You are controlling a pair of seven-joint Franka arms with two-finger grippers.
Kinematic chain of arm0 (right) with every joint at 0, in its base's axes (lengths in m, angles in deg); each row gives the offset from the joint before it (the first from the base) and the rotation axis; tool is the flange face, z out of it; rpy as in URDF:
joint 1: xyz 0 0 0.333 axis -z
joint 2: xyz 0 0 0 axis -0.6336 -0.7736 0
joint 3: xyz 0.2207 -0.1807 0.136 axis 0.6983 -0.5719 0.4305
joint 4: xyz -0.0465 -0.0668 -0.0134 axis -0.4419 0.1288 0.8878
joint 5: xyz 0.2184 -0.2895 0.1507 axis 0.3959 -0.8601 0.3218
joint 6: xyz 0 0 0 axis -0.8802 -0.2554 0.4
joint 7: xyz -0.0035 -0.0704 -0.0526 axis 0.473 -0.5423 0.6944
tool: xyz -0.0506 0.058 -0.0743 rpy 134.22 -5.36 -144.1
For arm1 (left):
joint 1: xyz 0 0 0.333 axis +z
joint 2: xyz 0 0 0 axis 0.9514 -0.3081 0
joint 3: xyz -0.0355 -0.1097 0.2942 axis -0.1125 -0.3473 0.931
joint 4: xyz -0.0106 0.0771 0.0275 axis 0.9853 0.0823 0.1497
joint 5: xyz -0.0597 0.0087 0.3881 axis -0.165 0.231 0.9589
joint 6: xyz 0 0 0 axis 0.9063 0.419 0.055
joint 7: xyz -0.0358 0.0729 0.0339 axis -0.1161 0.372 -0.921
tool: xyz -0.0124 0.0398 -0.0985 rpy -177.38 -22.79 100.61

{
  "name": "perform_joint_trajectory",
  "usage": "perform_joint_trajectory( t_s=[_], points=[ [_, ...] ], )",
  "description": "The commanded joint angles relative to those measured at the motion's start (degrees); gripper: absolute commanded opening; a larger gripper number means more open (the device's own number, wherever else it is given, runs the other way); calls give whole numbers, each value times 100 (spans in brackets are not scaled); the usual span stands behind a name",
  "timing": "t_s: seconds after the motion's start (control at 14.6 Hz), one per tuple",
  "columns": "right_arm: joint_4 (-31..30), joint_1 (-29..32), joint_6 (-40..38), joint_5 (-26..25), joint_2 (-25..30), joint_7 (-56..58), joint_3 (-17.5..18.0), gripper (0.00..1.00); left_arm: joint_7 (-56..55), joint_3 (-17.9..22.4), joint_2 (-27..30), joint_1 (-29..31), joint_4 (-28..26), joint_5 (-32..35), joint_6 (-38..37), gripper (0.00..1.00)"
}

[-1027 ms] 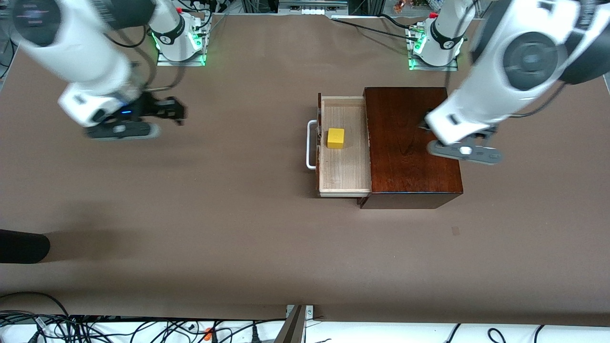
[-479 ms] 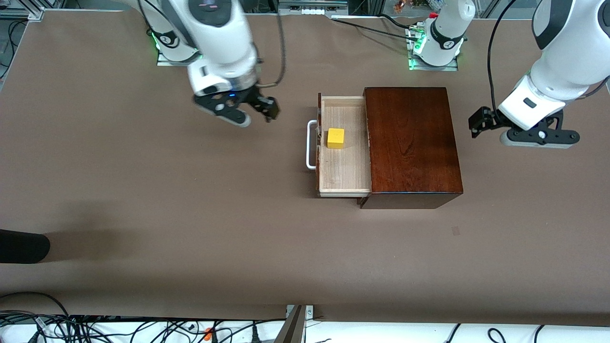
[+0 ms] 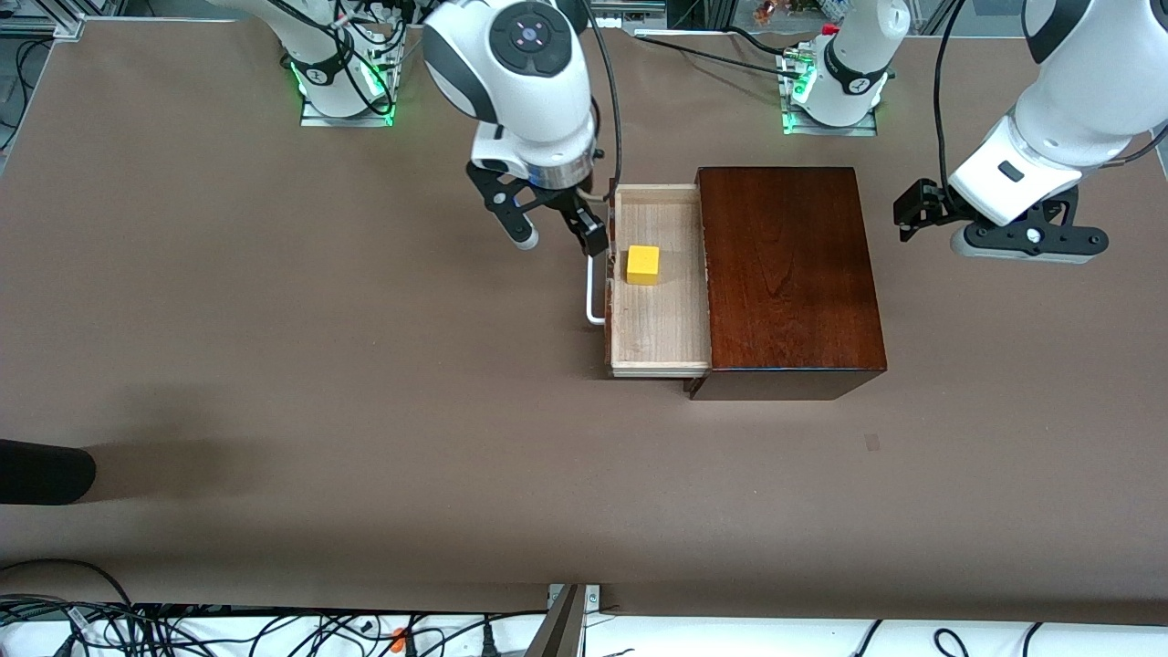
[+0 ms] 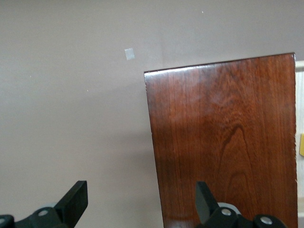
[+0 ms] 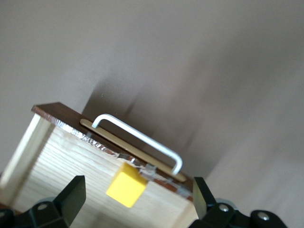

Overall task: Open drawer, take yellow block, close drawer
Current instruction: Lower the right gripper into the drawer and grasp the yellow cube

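Your right gripper [image 3: 554,235] hangs with its jaws spread wide and nothing between them, high over the table beside the drawer [image 3: 659,315], at the handle's end that lies farther from the front camera. One dark fingertip [image 3: 597,245] shows right against the white handle [image 3: 594,308]; it is well above the bar, not touching it.

The drawer stands pulled out of the dark wooden box [image 3: 789,274] toward the right arm's end of the table, its pale tray open to view. The yellow block [image 3: 642,265] sits flat on the tray floor, in the part of the tray farther from the front camera, nearer the drawer's front than the box. In the right wrist view the block [image 5: 126,189] lies between the two spread fingers [image 5: 72,195], with the handle [image 5: 137,140] and the drawer [image 5: 57,156] just past it.

Your left gripper [image 3: 917,214] waits in the air over the brown table [image 3: 365,411], near the box at the left arm's end, jaws apart and empty. Its wrist view looks down on the box's glossy top [image 4: 225,137].
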Motion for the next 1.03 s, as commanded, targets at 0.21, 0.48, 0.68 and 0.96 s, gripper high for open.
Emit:
perform_joint_trajectory(
  t_s=[0.21,0.48,0.68,0.96],
  points=[
    [263,-364,771,-193,-456,-2457,-76,100,87,-20,-129,-5,317,-120,-684,100],
    [263,-496,1308,-175,-763,-3664,-76,100,105,-29,-137,-5,413,-112,-904,100],
    [263,-636,1371,-202,-1036,-3797,-85,100,105,-20,-207,-5,422,-112,-887,100],
    [246,-672,1599,-228,-1300,-4061,-85,100,61,-29,-348,-31,431,-112,-703,100]
  ],
)
